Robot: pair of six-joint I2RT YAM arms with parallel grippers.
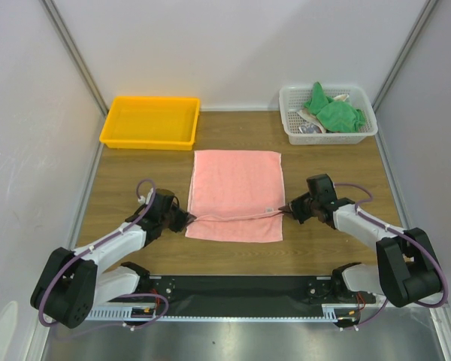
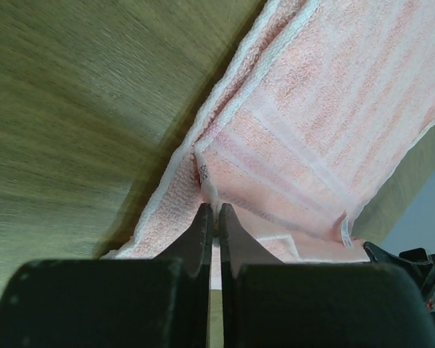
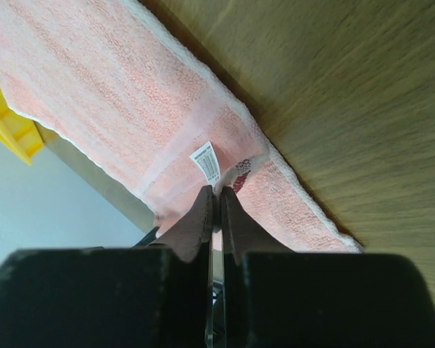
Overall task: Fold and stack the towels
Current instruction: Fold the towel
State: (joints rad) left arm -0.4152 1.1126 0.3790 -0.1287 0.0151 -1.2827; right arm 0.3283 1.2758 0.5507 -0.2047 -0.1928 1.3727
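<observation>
A pink towel lies flat in the middle of the wooden table. My left gripper is shut on the near left corner of the towel's upper layer, pinching a fold of its edge. My right gripper is shut on the near right corner, next to a white barcode label. The near edge of the upper layer is lifted a little between the two grippers. More towels, green ones, lie in the white basket at the back right.
A yellow tray stands at the back left. The white basket also holds some pale cloth. White walls enclose the table on three sides. Bare wood lies left and right of the pink towel.
</observation>
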